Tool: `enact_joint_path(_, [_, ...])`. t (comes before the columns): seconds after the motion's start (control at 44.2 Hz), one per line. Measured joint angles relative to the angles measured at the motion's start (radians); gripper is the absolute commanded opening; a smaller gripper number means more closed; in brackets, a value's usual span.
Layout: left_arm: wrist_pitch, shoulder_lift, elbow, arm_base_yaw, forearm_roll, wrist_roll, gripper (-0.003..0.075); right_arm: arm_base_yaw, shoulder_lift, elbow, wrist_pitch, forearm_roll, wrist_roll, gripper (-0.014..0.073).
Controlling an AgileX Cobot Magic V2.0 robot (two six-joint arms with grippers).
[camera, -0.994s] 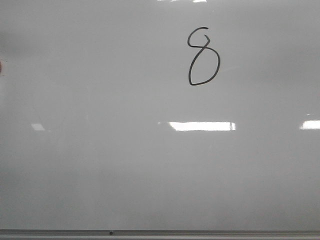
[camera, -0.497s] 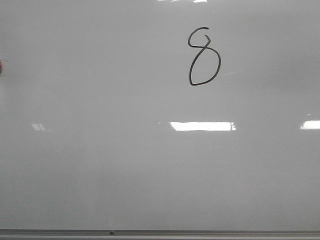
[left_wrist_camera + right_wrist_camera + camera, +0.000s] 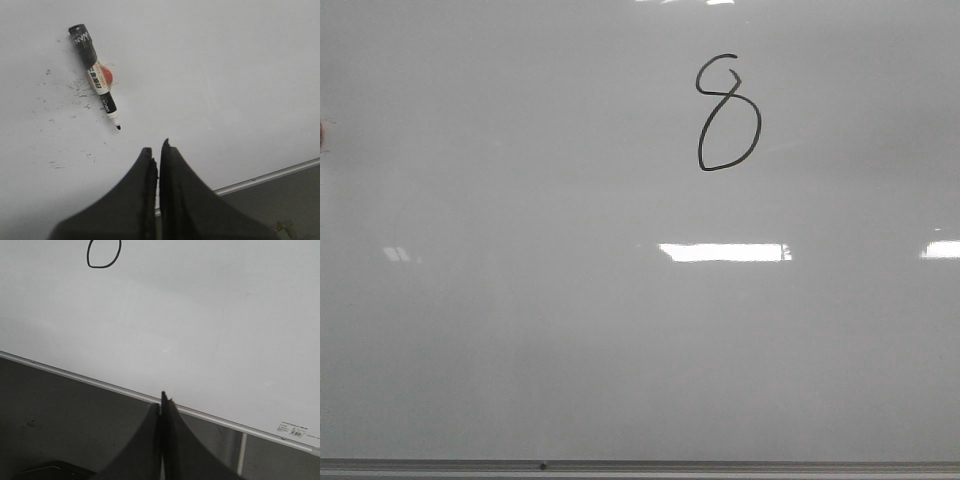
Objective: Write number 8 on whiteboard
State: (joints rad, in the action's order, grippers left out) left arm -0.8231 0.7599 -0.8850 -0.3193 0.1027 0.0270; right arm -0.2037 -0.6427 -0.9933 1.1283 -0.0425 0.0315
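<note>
A thin black number 8 stands drawn on the whiteboard, right of centre and high in the front view; its small upper loop is not closed. Only its lower loop shows in the right wrist view. A black-and-white marker lies uncapped on the whiteboard, tip toward my left gripper, which is shut and empty a short way from it. My right gripper is shut with nothing in it, at the whiteboard's metal edge. Neither gripper shows in the front view.
A small red thing lies under the marker, and its edge shows at the front view's left edge. Black smudges speckle the board near the marker. Dark floor lies beyond the board's edge.
</note>
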Motion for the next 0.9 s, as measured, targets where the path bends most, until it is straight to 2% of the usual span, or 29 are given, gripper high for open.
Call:
enact_joint_path(0.701, [0.006, -0.012, 0.004, -0.004, -0.002, 0.0, -0.0019, 0.0, 0.0, 0.0, 0.0, 0.001, -0.005, -0.0116])
enact_joint_path(0.904, [0.081, -0.149, 0.093, 0.092, -0.004, 0.0, -0.0019, 0.0, 0.0, 0.0, 0.0, 0.001, -0.005, -0.0116])
